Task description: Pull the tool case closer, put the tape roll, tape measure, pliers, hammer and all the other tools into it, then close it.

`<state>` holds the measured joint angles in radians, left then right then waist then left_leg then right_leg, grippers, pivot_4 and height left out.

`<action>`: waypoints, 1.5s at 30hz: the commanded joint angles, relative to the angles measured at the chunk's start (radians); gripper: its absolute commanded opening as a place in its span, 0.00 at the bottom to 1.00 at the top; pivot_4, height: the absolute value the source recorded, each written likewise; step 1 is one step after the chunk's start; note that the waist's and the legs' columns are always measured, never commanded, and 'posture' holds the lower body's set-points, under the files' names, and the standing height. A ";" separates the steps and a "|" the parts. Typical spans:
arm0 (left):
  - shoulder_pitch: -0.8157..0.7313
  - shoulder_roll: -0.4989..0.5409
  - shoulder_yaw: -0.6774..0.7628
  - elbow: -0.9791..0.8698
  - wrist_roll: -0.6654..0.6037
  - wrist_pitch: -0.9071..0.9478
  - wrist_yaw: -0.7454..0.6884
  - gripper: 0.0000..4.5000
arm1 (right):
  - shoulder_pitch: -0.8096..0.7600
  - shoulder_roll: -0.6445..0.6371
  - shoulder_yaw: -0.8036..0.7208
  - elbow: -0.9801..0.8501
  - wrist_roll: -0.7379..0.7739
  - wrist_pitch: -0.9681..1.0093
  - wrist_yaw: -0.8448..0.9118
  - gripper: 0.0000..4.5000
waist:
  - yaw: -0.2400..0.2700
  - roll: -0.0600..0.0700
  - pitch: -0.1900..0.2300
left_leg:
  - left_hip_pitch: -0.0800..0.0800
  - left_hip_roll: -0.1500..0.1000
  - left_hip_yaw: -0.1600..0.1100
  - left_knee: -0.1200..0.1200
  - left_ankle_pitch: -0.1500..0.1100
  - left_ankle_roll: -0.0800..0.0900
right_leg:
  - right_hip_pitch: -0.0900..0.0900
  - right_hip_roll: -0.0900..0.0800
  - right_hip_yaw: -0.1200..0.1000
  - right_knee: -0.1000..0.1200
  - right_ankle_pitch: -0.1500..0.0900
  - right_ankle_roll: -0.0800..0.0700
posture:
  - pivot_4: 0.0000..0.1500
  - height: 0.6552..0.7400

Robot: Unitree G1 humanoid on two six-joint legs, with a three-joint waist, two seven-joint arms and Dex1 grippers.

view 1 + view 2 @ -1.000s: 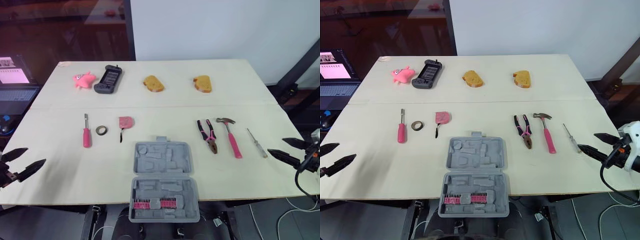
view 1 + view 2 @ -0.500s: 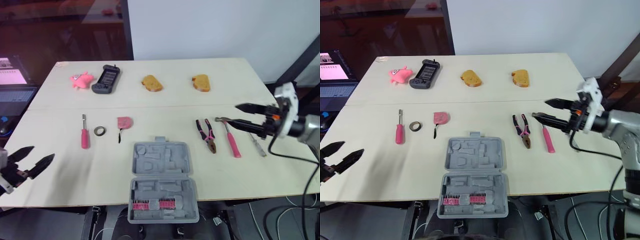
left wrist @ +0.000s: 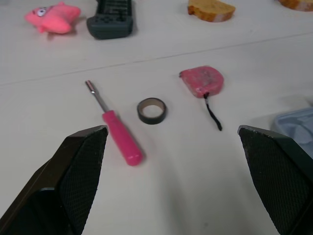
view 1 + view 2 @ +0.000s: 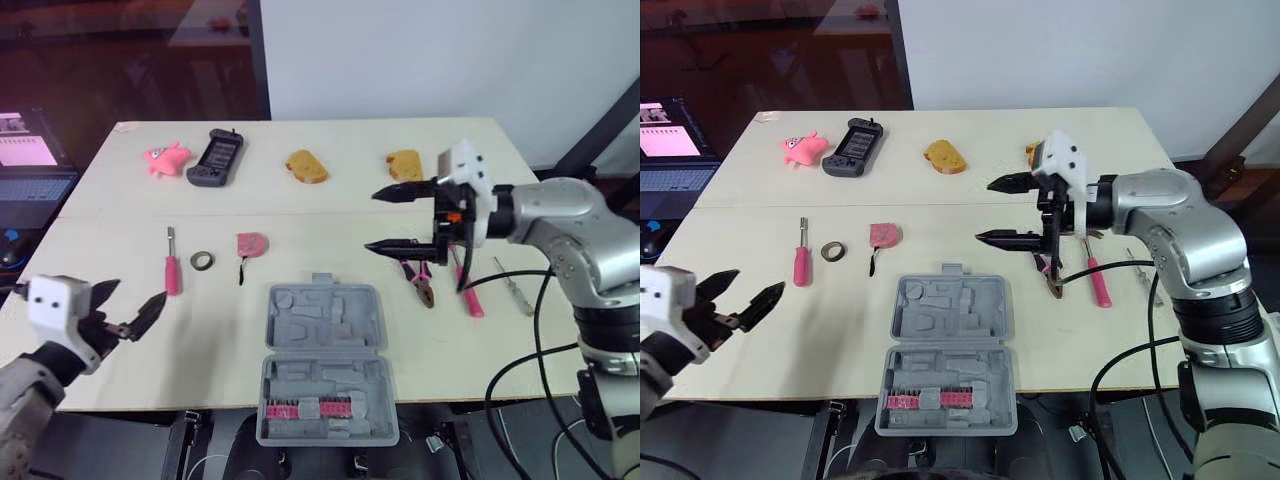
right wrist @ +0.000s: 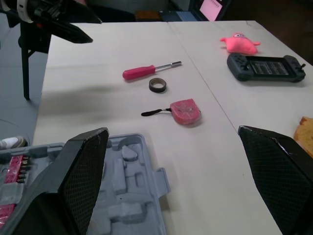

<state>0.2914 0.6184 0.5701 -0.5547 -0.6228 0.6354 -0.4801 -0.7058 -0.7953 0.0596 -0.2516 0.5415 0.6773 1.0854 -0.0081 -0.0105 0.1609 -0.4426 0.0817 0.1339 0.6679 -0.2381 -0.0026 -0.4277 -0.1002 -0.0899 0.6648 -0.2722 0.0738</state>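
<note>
Holds the right arm (image 4: 560, 210) in from the right side, elbow bent, forearm about level. Carries the right gripper (image 4: 372, 220) spread wide, one black finger above the other, tips pointing left. Sets the left arm (image 4: 20, 395) low at the near left, left gripper (image 4: 135, 295) parted wide, tips aimed forward and right.

Bare counter (image 4: 320, 225) runs between the tape measure (image 4: 252, 243) and the pliers (image 4: 420, 280), behind the open case (image 4: 325, 360). The right tool (image 4: 371, 220) hangs over that gap with its fingers spread wide. Left of the case the counter is free as far as the left tool (image 4: 140, 292) (fingers likewise apart). Beyond it, the pink screwdriver (image 4: 173, 265) and tape roll (image 4: 202, 260) lie close together. The hammer (image 4: 472, 300) lies just beside the pliers, leaving little room between them.
</note>
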 commanded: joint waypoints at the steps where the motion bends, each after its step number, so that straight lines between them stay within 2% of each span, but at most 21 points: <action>1: -0.143 0.108 -0.100 0.047 0.061 0.024 -0.007 1.00 | 0.022 -0.056 -0.001 -0.112 0.054 0.063 0.048 1.00 | 0.009 0.000 0.000 | 0.000 0.000 -0.001 0.000 0.001 -0.001 | 0.000 0.001 0.000 0.000 0.000 0.000 | 1.00 0.75; 3: -0.233 0.168 -0.132 0.133 0.023 0.085 -0.066 1.00 | 0.043 -0.079 0.004 -0.147 0.067 0.101 0.049 1.00 | 0.017 0.000 0.000 | 0.000 0.000 -0.001 0.000 0.001 -0.001 | 0.000 0.002 0.000 0.000 0.000 -0.001 | 1.00 0.75; 7: -0.421 0.309 -0.288 0.317 0.098 0.096 -0.182 1.00 | 0.047 -0.072 -0.041 -0.165 0.136 0.186 0.015 1.00 | 0.011 0.000 0.000 | 0.000 0.001 0.001 0.000 0.001 -0.001 | -0.002 0.003 0.001 0.000 0.000 -0.001 | 1.00 0.75; 10: -0.563 0.360 -0.431 0.464 0.161 0.075 -0.295 1.00 | 0.061 -0.094 -0.045 -0.182 0.150 0.236 -0.007 1.00 | 0.012 0.000 0.000 | 0.000 0.001 0.001 -0.001 0.001 -0.001 | -0.002 0.003 0.001 0.000 0.000 -0.001 | 1.00 0.75; 14: -0.750 0.363 -0.589 0.694 0.247 0.004 -0.470 1.00 | 0.095 -0.107 -0.059 -0.220 0.153 0.257 -0.049 1.00 | 0.016 0.000 0.000 | 0.000 0.000 0.003 -0.001 0.001 -0.001 | -0.002 0.003 0.000 0.000 0.001 -0.001 | 1.00 0.75; 17: -0.873 0.339 -0.707 0.912 0.364 -0.173 -0.607 0.80 | 0.121 -0.105 -0.081 -0.249 0.172 0.274 -0.080 1.00 | 0.019 -0.001 0.001 | -0.001 0.001 0.004 -0.001 0.001 -0.001 | -0.002 0.004 0.000 0.000 0.001 -0.001 | 1.00 0.75; 19: -0.939 0.310 -0.751 1.043 0.422 -0.274 -0.660 0.59 | 0.133 -0.101 -0.086 -0.263 0.170 0.269 -0.100 1.00 | 0.019 -0.001 0.001 | -0.001 0.000 0.005 -0.001 0.001 -0.001 | -0.002 0.004 0.000 0.000 0.001 -0.001 | 1.00 0.75; 21: -0.999 0.278 -0.783 1.166 0.477 -0.367 -0.697 0.59 | 0.148 -0.097 -0.091 -0.281 0.172 0.264 -0.116 1.00 | 0.018 -0.001 0.001 | -0.001 0.000 0.005 0.000 0.001 -0.001 | -0.002 0.004 0.000 0.000 0.001 -0.001 | 1.00 0.75; 27: -1.175 0.172 -0.841 1.522 0.632 -0.610 -0.708 0.59 | 0.190 -0.084 -0.113 -0.324 0.196 0.273 -0.177 1.00 | 0.020 -0.003 0.002 | -0.002 0.000 0.004 0.001 0.001 -0.001 | -0.003 0.004 0.000 0.000 0.001 -0.001 | 1.00 0.75; 31: -1.237 0.127 -0.843 1.660 0.701 -0.695 -0.685 0.59 | 0.210 -0.094 -0.126 -0.339 0.205 0.267 -0.195 1.00 | 0.019 -0.003 0.002 | -0.003 0.000 0.004 0.001 0.001 -0.001 | -0.002 0.004 0.000 0.000 0.001 -0.001 | 1.00 0.75; 44: -1.262 0.030 -0.851 1.853 0.849 -0.755 -0.520 0.59 | 0.197 -0.104 -0.131 -0.351 0.212 0.272 -0.234 1.00 | 0.021 -0.004 0.002 | -0.002 0.000 0.003 0.001 0.001 0.000 | -0.001 0.004 0.000 0.001 0.001 0.000 | 1.00 0.75; 45: -1.264 0.023 -0.847 1.855 0.850 -0.755 -0.517 0.53 | 0.195 -0.107 -0.135 -0.353 0.216 0.276 -0.237 1.00 | 0.021 -0.004 0.002 | -0.002 0.000 0.002 0.002 0.001 0.000 | -0.001 0.004 0.000 0.001 0.001 0.000 | 1.00 0.75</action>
<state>-0.9689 0.6529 -0.2806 1.2828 0.2051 -0.1228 -1.0274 -0.4923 -0.8862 -0.0439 -0.5701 0.7429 0.9544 0.8533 0.0131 -0.0143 0.1631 -0.4438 0.0821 0.1358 0.6697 -0.2371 -0.0030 -0.4281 -0.0964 -0.0901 0.6657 -0.2714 0.0734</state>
